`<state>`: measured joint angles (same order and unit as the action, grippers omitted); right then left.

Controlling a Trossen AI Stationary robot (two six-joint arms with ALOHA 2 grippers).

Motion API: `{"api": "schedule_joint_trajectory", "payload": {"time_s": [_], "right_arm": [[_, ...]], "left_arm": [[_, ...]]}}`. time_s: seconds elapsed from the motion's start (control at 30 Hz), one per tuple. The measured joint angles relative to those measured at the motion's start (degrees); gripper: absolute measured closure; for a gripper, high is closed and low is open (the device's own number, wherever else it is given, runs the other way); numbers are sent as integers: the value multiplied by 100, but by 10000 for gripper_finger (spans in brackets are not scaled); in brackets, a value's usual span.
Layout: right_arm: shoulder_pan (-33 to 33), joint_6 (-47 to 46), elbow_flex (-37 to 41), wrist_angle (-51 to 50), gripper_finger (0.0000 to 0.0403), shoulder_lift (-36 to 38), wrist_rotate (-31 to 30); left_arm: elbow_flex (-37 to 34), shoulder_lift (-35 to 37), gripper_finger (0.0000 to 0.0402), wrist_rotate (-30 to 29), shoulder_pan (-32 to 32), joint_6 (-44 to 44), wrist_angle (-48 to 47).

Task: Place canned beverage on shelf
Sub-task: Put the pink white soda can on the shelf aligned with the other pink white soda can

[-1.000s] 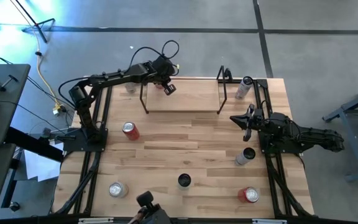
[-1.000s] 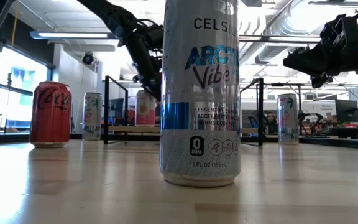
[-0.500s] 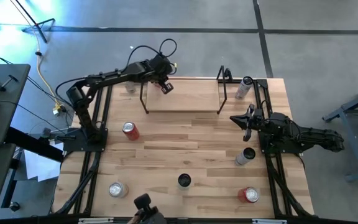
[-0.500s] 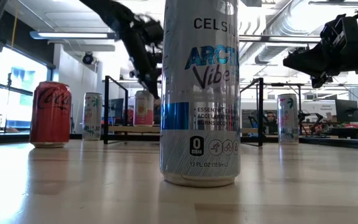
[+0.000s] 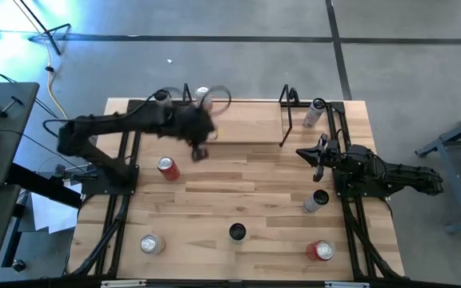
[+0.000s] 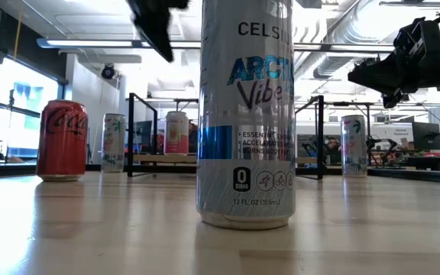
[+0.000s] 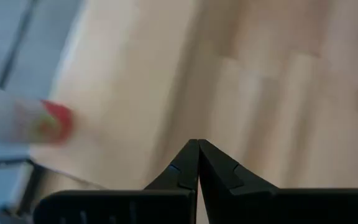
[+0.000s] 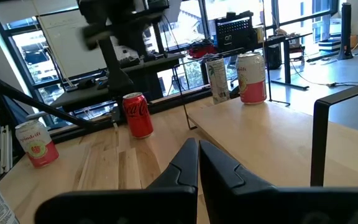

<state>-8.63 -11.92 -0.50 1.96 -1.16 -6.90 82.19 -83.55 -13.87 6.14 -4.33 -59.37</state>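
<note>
The shelf is a light-wood plank with a black rod upright at each end, at the table's far side. A pink can stands upright on its left part, and it also shows in the high view and the right wrist view. My left gripper is shut and empty, above the table just near of the shelf; it is blurred. Its shut fingers show in the left wrist view. My right gripper is shut and empty at the table's right side.
A Coca-Cola can stands near my left gripper. Other cans stand left of the shelf, right of it, and on the near half of the table.
My left gripper has drawn away from the pink can on the shelf, first rising, then swinging fast toward the table's near edge. The pink can stays standing upright on the shelf where it was.
</note>
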Motion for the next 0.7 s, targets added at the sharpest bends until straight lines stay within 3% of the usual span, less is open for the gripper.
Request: {"api": "schedule_joint_trajectory", "payload": {"time_s": [0.3,0.7], "right_arm": [[-1,0,0,0,402,-1,2],[0,-2,1,0,402,0,1]], "left_arm": [[0,287,401,-20,-2409,-3537,-1210],[0,-270,401,421,-5117,-9455,-1406]]}}
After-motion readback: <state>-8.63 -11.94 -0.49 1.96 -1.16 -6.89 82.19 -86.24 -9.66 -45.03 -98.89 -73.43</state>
